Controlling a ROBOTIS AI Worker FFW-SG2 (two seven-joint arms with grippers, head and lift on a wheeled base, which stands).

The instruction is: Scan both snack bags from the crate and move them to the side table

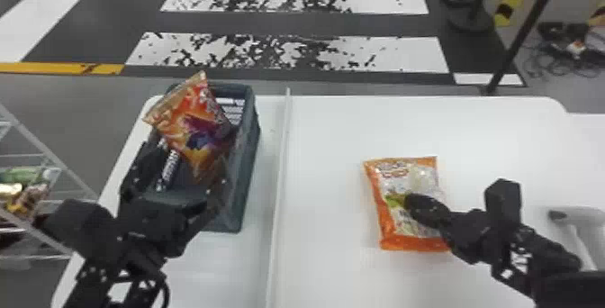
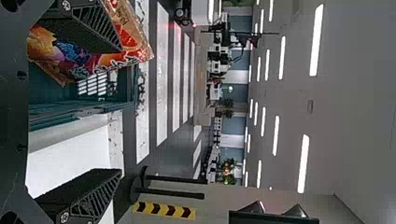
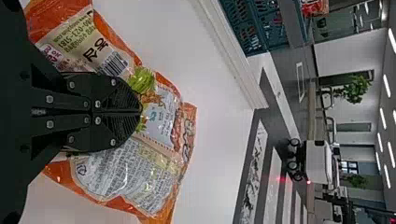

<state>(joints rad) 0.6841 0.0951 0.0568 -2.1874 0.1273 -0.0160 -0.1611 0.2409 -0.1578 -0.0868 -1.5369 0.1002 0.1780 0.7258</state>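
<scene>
One snack bag (image 1: 191, 127) juts from the crate (image 1: 250, 163) beside the open left gripper (image 1: 182, 169); the closed right gripper (image 1: 416, 206) tops an orange bag (image 1: 389, 230) on the counter (image 1: 333, 127).

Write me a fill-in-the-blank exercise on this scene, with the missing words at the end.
The left gripper is open, but the right gripper is ____.
The crate stands on the robot's ____ side of the white strip.
The bag beneath the right gripper has ____ edges.

Missing words: shut; left; orange.
</scene>
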